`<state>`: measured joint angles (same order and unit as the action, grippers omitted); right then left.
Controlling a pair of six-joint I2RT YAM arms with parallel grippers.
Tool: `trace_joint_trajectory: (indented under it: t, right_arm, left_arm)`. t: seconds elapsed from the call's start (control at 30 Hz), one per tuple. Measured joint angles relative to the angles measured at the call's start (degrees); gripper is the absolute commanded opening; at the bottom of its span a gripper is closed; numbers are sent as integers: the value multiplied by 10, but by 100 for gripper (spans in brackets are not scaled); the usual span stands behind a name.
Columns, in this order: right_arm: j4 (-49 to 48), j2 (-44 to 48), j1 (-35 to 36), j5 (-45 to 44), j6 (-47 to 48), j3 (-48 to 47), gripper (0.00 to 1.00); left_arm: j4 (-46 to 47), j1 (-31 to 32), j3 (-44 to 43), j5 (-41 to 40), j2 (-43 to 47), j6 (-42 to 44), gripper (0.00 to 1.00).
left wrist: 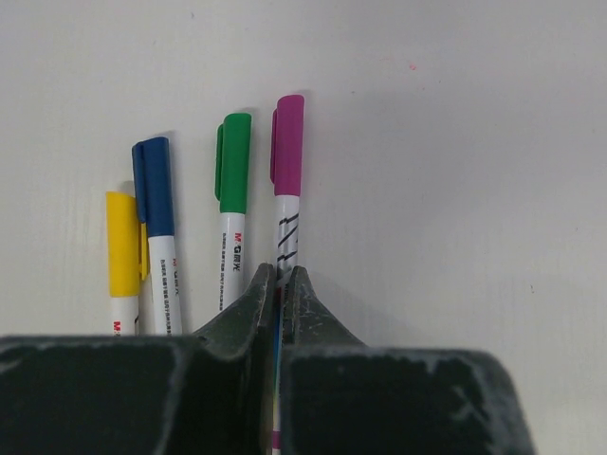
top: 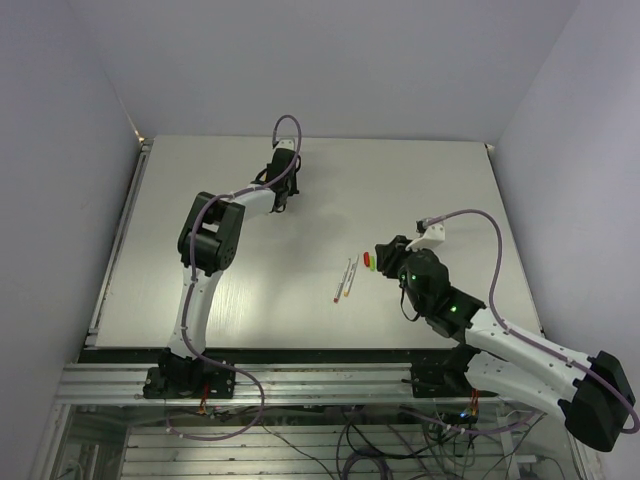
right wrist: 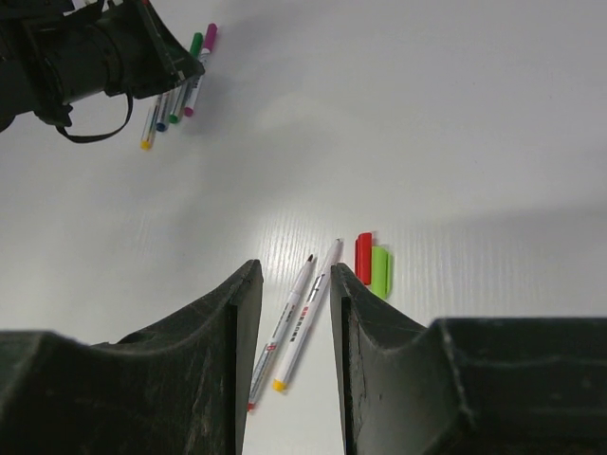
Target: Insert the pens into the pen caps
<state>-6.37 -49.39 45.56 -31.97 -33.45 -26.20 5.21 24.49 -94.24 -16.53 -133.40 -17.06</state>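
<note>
White table under both arms. Left gripper pinched tight on magenta-capped pen. Green-capped pen, blue-capped pen and yellow-capped pen lie just left of it. Right gripper spread apart, holding nothing. Two bare pens lie left of it. Red cap and green cap sit side by side, just left of it.

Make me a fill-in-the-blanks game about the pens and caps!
The loose caps beside the uncapped pens are red and ___.
The magenta pen at the left fingers is one of ___ capped pens there.
The right fingers are ___.
Missing words: green, four, open.
</note>
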Motion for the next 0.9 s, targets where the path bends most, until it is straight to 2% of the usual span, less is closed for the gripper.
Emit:
trace_joint_trajectory:
  t: [0.13,0.33,0.73,0.8,0.9]
  right_arm:
    - [2,-5,0,0,-3,4,34]
    - [3,-13,0,1,-4,4,34]
    - [-5,-17,0,4,-4,4,36]
    - [-10,-17,0,2,-2,4,46]
    - [-16,-17,0,-7,0,5,56]
  left_arm:
    - [-2,0,-7,0,-3,0,11]
    - [-2,0,-7,1,-4,-1,31]
    - [-5,0,23,0,20,0,38]
    - [-5,0,29,0,33,0,40]
    - [-3,0,35,0,58,2,42]
